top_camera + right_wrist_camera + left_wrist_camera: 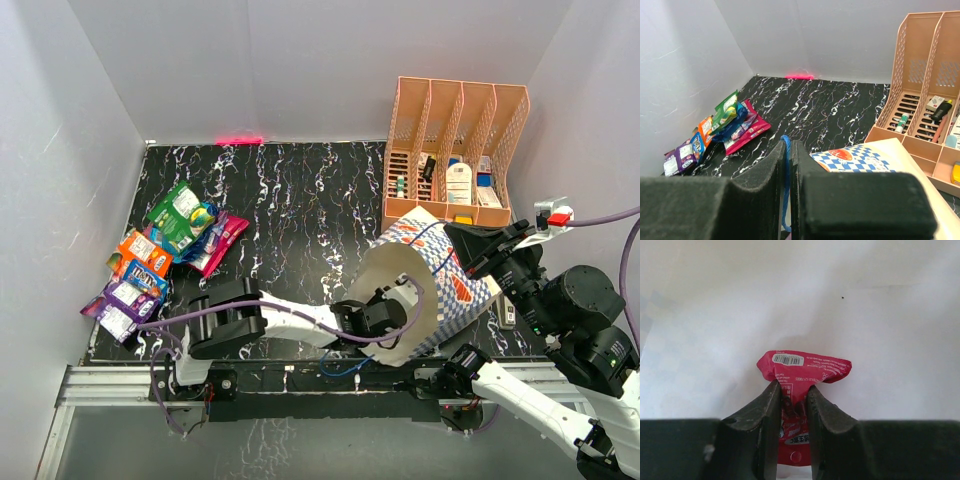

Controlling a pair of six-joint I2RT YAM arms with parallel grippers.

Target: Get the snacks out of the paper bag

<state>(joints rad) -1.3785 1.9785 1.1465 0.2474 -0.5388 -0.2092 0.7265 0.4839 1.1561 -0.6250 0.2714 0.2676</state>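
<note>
Bench [300, 220]: black marbled top; carries everything below.
Paper bag [455, 290]: blue-and-white check, cream inside, lying on its side. The mouth faces the left gripper, which reaches in past the rim. Thin paper, light, creases easily; likely to slide or collapse unless steadied by a handle.
Organizer [455, 110]: peach slotted plastic, just beyond the bag from the right gripper; not part of the job.
Snacks [165, 255]: loose pile of green, orange, blue, purple and magenta packets, out of the bag, well off to the left of the left gripper.
Red packet [805, 365]: inside the bag, against the cream wall. Soft foil, light, slick, crumples; contents probably crushable. Best taken across the flat body below the sealed end, as now.
Left gripper [792, 392]: narrowed right down, pinching the packet's middle, with the top end bunched above the fingers.
Right gripper [789, 150]: nearly closed, with the blue cord handle [786, 175] trapped between the pads; limp cord, could slip through.
Writing: white barcode sticker [788, 359] and fine white print on the red packet, too small to read. Orange-red emblem [840, 155] on the bag's check, wording illegible. Pile brands not readable.
</note>
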